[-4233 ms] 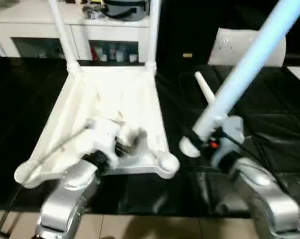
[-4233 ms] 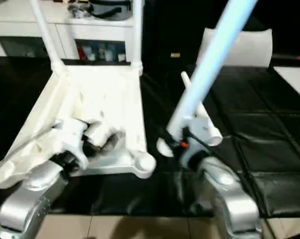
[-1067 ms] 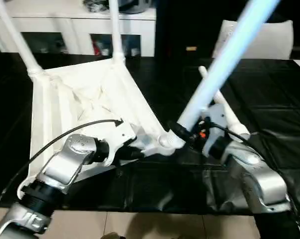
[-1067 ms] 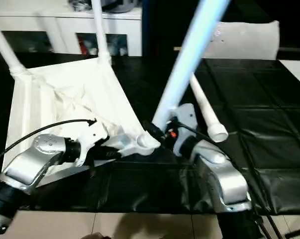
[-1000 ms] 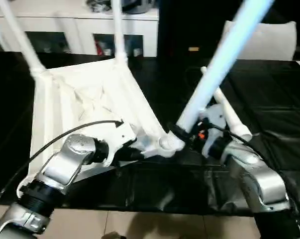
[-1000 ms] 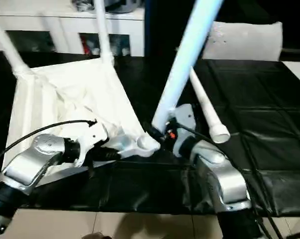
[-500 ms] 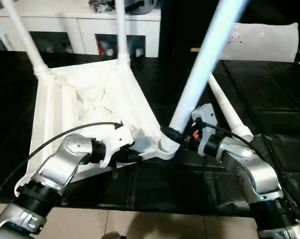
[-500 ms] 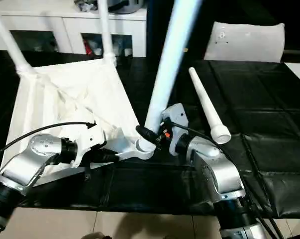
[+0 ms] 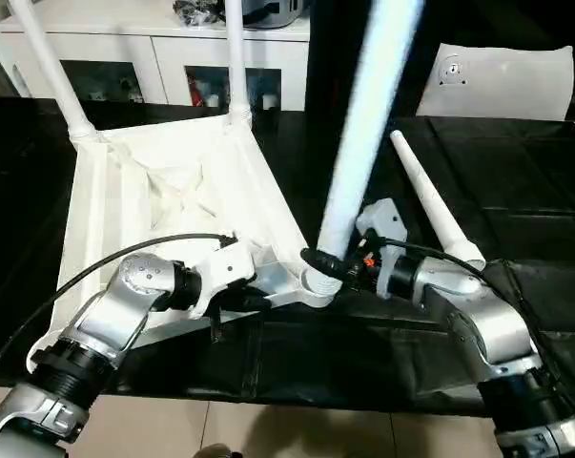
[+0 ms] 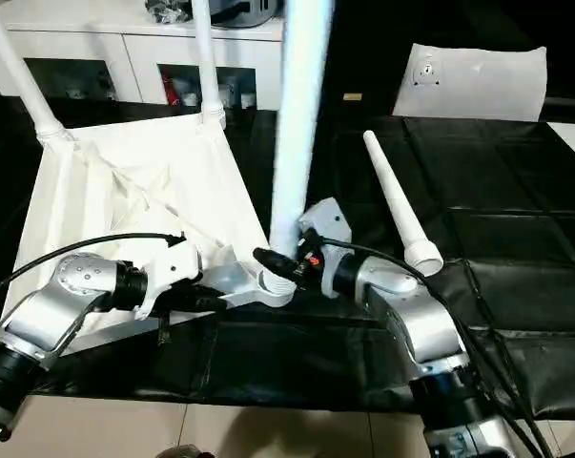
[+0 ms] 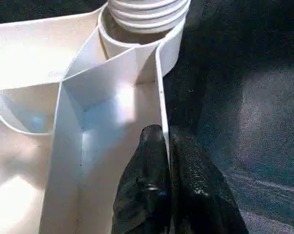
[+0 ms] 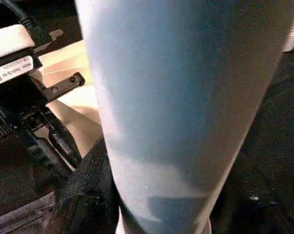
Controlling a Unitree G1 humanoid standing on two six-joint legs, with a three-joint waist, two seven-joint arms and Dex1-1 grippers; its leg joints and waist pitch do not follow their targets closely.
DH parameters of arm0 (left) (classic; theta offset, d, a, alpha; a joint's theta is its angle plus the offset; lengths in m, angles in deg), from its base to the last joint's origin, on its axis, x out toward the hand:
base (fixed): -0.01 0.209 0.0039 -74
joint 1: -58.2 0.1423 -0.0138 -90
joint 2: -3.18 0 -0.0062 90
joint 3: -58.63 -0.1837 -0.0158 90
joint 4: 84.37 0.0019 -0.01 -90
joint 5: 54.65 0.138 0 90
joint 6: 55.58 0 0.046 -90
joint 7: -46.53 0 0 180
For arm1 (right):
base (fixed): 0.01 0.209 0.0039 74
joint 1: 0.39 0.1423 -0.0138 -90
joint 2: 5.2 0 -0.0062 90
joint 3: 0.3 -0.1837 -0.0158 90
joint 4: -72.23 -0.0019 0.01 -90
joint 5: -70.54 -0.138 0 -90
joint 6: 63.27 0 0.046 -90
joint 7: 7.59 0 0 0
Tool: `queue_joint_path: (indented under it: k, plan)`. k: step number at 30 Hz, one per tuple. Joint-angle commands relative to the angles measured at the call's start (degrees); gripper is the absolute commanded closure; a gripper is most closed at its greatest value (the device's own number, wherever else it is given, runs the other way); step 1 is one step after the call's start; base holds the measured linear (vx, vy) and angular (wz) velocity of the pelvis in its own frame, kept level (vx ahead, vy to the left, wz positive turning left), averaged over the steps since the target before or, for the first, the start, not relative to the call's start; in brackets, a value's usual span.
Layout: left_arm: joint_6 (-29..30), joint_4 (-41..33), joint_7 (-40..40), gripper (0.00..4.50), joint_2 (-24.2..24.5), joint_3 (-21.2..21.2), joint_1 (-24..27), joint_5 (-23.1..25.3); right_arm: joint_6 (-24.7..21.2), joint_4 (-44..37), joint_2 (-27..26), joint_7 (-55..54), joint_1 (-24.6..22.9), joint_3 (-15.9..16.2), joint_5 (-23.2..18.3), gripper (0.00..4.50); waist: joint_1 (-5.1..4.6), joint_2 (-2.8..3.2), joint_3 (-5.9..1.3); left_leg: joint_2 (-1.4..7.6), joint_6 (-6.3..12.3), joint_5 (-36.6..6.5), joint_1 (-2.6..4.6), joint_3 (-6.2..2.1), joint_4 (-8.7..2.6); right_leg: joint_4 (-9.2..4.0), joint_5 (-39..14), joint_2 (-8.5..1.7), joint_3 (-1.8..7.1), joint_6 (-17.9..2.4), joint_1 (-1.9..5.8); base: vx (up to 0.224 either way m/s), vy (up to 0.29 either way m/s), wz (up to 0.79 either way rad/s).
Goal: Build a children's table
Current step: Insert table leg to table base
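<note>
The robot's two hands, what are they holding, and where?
Left gripper pinches the tabletop by its rim wall. Right gripper grips a leg near its bottom end.

a black-covered table (image 9: pixel 516 191) carries the work. beyond its far edge stands a white glass-door cabinet (image 9: pixel 163 57); a white panel (image 10: pixel 473 81) stands at its far right.

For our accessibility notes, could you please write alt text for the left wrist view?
Two black fingers pinch the thin upright edge wall of the white tabletop, one on each side. Just beyond, a ribbed leg end sits in a round corner socket.
</note>
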Motion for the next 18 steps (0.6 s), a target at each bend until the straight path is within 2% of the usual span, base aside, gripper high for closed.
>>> queue_joint_path:
  k: [1, 3, 8, 10, 12, 17, 18]
  plan:
    - [-2.1, -0.8, 3.7, 4.5, 0.0, -2.0, -1.2, 0.3, -0.9, 3.0, -0.1, 1.1, 0.4, 2.0, 0.6, 2.59, 0.19, 0.24, -3.37, 3.45, 0.9, -9.3, 0.57, -1.35, -3.93, -4.67, -9.4, -6.23, 3.67, -10.5, 2.59, 0.0, 0.0, 0.0]
    - [-2.3, -1.0, 4.0, 4.5, 0.2, -2.1, -1.2, 0.3, -0.8, 3.6, -0.1, 1.5, 0.8, 2.2, 0.9, 2.59, 0.24, 0.26, -3.39, 3.46, 0.92, -9.2, 0.61, -1.31, -3.87, -4.71, -9.5, -6.24, 3.7, -10.6, 2.55, 0.0, 0.0, 0.0]
    - [-2.4, -1.3, 4.6, 4.5, 0.6, -2.5, -1.1, 0.7, -0.9, 5.1, 0.0, 2.8, 1.5, 3.1, 1.5, 2.59, 1.05, 0.2, -3.32, 3.57, 0.7, -9.6, 0.77, -1.21, -3.96, -4.7, -10.1, -6.2, 3.73, -10.2, 2.37, 0.0, 0.0, 0.0]
    - [-2.5, -1.6, 5.0, 4.5, 0.7, -2.6, -0.9, 0.9, -0.6, 5.9, 0.0, 3.1, 1.8, 3.4, 1.8, 2.59, 1.1, -0.15, -3.39, 3.62, 0.56, -9.5, 0.74, -1.25, -4.04, -4.63, -10.1, -6.27, 3.71, -10.0, 2.46, 0.0, 0.0, 0.0]
    - [-2.7, -1.8, 5.3, 4.5, 0.8, -2.6, -0.8, 0.9, -0.2, 6.7, 0.0, 3.3, 2.2, 3.5, 2.1, 2.59, 1.12, 0.05, -3.42, 3.61, 0.51, -9.5, 0.78, -1.25, -4.0, -4.66, -10.2, -6.33, 3.73, -10.0, 2.41, 0.0, 0.0, 0.0]
    - [-3.1, -1.1, 4.2, 4.5, 0.5, -2.1, -1.1, 1.4, -0.6, 7.7, -0.3, 3.6, 2.3, 2.8, 1.5, 2.59, 1.08, -0.02, -3.33, 3.61, 0.36, -10.1, 0.78, -1.26, -4.08, -4.79, -11.1, -6.31, 3.76, -9.7, 2.38, 0.0, 0.0, 0.0]
    - [-3.4, -0.9, 4.0, 4.5, 0.5, -2.1, -1.1, 1.6, -0.7, 7.7, -0.5, 3.6, 2.1, 2.5, 1.2, 2.59, 1.12, 0.11, -3.38, 3.62, 0.3, -10.0, 0.79, -1.31, -4.08, -4.74, -10.9, -6.33, 3.74, -9.7, 2.39, 0.0, 0.0, 0.0]
